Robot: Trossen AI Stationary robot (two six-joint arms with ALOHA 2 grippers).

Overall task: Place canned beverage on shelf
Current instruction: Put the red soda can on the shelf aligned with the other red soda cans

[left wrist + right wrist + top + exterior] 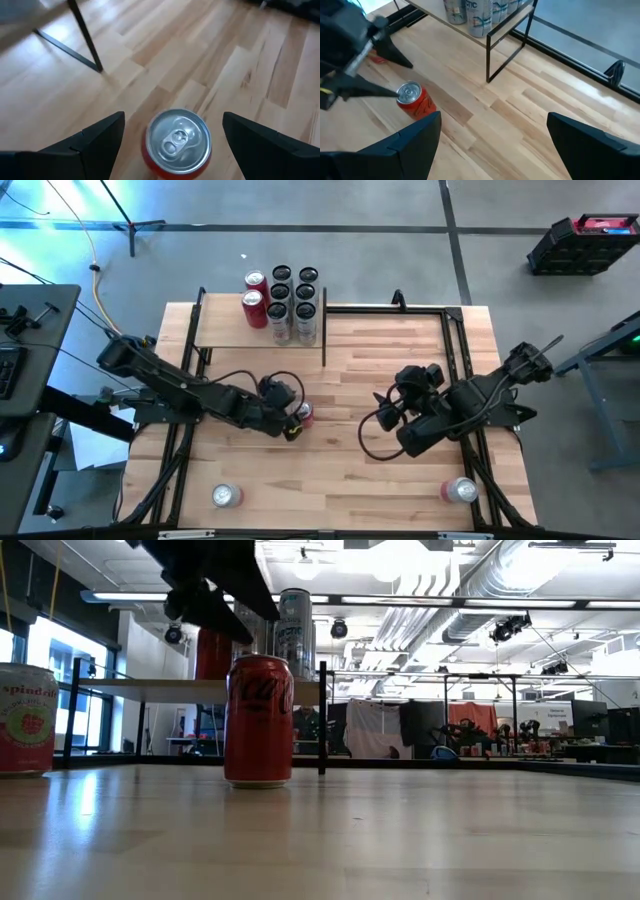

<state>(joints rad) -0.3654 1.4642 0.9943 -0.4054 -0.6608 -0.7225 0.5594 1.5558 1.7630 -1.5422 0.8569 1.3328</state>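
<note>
A grey concrete floor (400, 240) surrounded the bench; bright windows (60, 670), white ceiling ducts (450, 580) and strip lights (420, 603) filled the room.

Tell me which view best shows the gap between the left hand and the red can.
The left wrist view: the red can stands upright between the open left hand's fingers, clear on both sides. The high view shows the hand over it, the low view its label, and the right wrist view shows it smaller.

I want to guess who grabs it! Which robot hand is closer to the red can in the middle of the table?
Left. The left gripper is open right over the red can, fingers on either side. The right gripper waits open, well off to the can's other side.
</note>
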